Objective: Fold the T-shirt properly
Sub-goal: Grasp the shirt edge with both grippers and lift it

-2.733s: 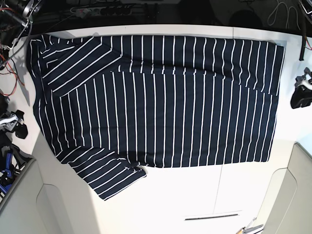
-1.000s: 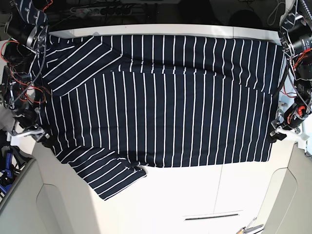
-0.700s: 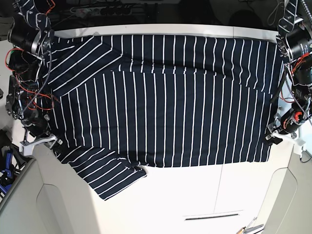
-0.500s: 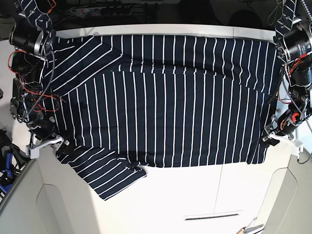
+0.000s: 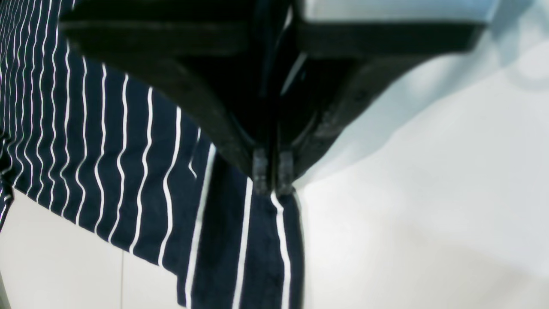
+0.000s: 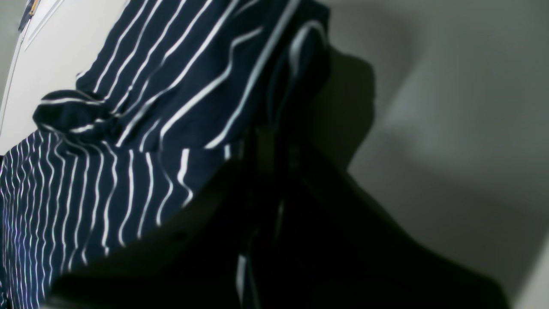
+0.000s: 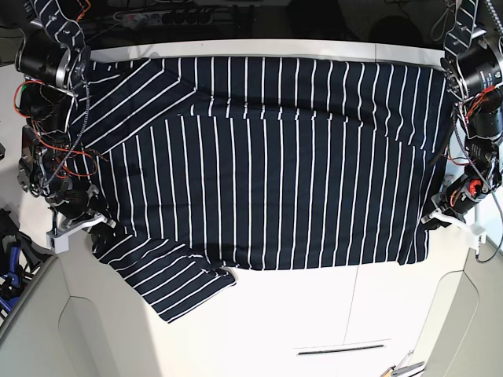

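T-shirt (image 7: 275, 188), dark navy with thin white stripes, lies spread across the pale counter (image 7: 314, 322), filling most of the base view between the two arms. Its stripes run up and down in the middle part; at upper left and upper right lie folded-over areas, the left one with slanting stripes. At lower left a portion sticks out past the lower edge, slanting stripes again, rumpled where it joins the body. Left claw (image 5: 273, 178): over the shirt's edge on the base view's right side, tips pressed together on a bit of the striped cloth, pale counter just beside. Cloth below the tips lies in a narrow strip, its stripes running lengthwise. Right claw (image 6: 274, 150): at the edge on the base view's left side, dark and blurred in its wrist view, tips closed on the cloth; a rounded fold bulges just beyond them, shadow falling on the counter beside it.
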